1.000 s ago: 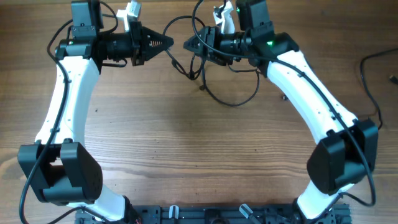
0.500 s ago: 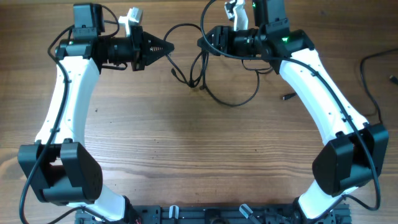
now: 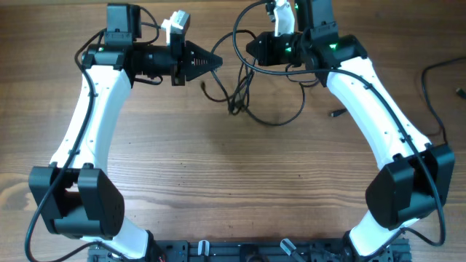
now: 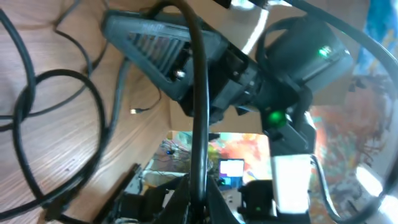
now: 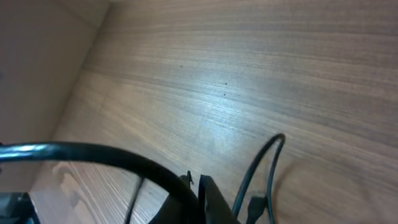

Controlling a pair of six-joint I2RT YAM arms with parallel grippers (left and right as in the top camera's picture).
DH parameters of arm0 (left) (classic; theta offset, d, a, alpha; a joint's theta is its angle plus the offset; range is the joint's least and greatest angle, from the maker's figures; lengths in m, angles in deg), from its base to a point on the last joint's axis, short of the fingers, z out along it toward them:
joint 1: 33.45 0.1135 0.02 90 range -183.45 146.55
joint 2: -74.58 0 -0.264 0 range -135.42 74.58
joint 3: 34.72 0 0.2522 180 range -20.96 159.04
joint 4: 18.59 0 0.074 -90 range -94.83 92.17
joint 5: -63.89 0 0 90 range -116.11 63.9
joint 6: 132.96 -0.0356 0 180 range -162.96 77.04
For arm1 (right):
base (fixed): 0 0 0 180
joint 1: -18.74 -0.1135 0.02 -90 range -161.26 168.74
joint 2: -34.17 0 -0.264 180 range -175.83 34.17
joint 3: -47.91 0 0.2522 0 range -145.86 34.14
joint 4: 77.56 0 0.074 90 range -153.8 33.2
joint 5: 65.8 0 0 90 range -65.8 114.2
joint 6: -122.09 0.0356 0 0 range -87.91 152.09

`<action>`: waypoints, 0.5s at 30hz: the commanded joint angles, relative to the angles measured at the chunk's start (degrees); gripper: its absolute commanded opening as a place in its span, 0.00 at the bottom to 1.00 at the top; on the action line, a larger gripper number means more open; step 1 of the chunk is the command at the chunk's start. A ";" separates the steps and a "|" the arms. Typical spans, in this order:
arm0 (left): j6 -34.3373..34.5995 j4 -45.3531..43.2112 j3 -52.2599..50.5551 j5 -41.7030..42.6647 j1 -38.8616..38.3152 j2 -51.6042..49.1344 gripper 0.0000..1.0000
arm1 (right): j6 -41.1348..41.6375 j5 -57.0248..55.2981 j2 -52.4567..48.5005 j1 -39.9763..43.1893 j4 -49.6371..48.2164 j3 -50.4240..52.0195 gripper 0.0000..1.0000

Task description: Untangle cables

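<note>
**Status.** The left gripper (image 3: 216,61) is closed on a run of black cable (image 3: 275,121). The right gripper (image 3: 253,49) is closed on another run, and the two tips face each other near the far edge of the table (image 3: 218,182). Between and just below them the cable drops into a crossed bundle (image 3: 234,100), with one wide loop lying flat on the wood under the right arm.

**Progress.** Judged early. Both grasps are made, but the crossings remain and no strand lies fully separate. The strands have yet to be drawn apart and laid out.

**View differences.**
- Overhead: shows the whole layout, both arms and a loose plug (image 3: 336,113) on the table, but not the contact at the fingertips.
- Left wrist: shows the cable rising straight from the closed tips, the right gripper's body opposite, and loops on the wood behind.
- Right wrist: shows the thick run curving into its closed tips (only the tip edge is in frame) and a thinner arc on the table below.
</note>
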 commanded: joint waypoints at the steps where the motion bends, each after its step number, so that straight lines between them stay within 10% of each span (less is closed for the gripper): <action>1: -1.14 1.29 0.09 -13.53 1.29 -0.42 0.04 | 4.11 -3.19 -1.03 3.65 1.66 -0.26 0.04; 8: -1.11 8.41 0.09 -44.74 1.22 -0.42 0.04 | 7.06 -3.26 -0.39 11.28 8.87 -0.26 0.04; 15: -1.16 11.06 0.09 -52.59 1.22 -0.42 0.04 | 7.39 -17.40 5.35 12.35 13.94 -0.26 0.04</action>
